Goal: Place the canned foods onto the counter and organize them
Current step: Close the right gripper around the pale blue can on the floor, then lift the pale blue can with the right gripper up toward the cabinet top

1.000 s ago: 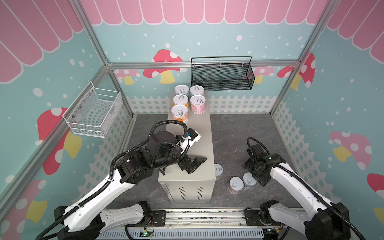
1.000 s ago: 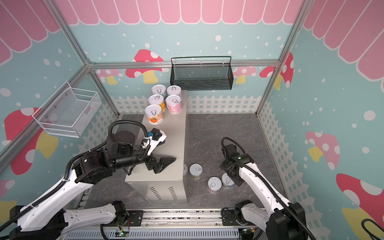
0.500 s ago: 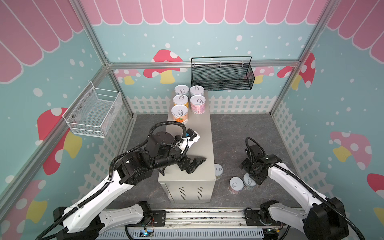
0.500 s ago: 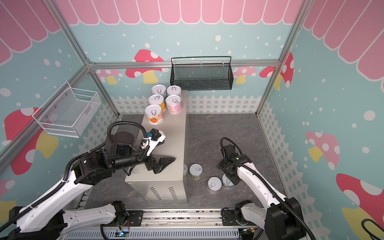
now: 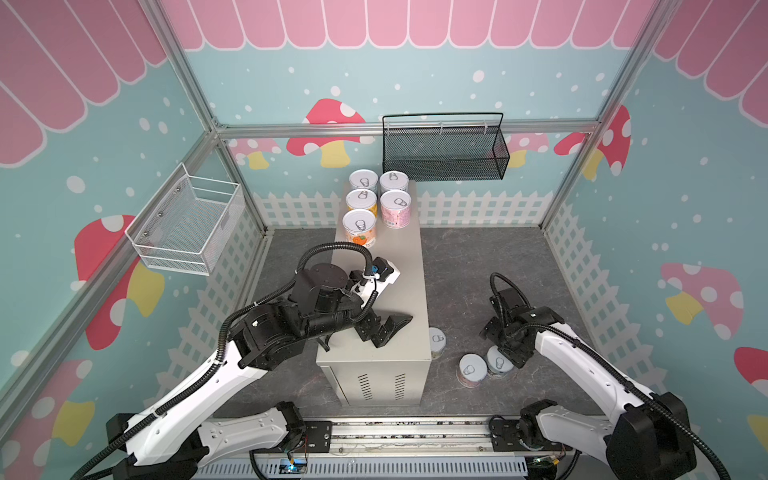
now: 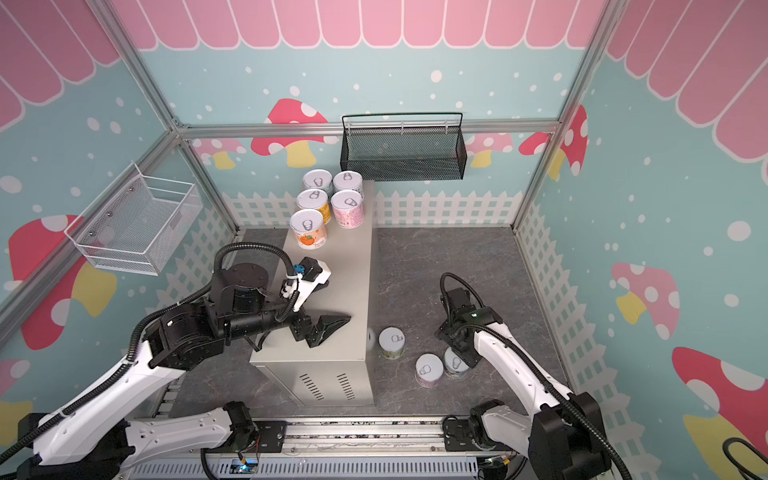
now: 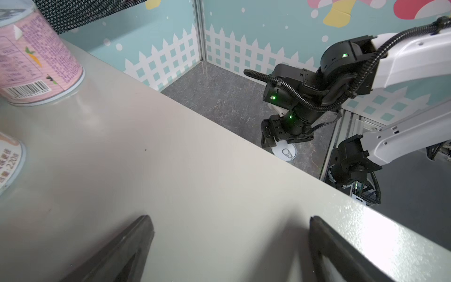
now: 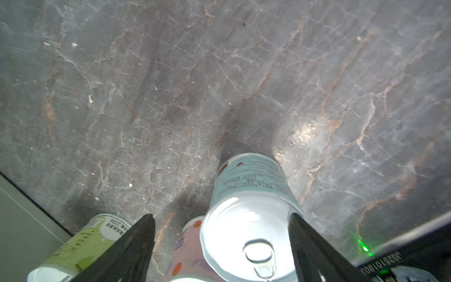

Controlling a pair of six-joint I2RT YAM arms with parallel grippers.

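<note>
We see the counter [image 5: 405, 266] w/ its long axis running from the vent-slot end by the rail [image 5: 399, 432] to the back wall. Five cans [image 5: 359, 224] stand upright on its far end, lids up, in two rows along that axis: three on the left, two on the right. Three more stand upright on the grey floor [image 5: 478, 270], right of the counter: a green can [image 5: 436, 338] just beside its side wall, then a pink can [image 5: 471, 370] and a blue can [image 5: 498, 363] close together. R arm reaches in from the near right, wrist bent so R claw [image 8: 220, 217] points straight down over the blue can. Its jaws straddle the lid, not clenched: one finger [image 8: 310, 246] at the rim, the other w/ a gap. L arm lies across the counter's near half, elbow raised. L claw [image 7: 229, 217] points across the width, spread wide, empty.
</note>
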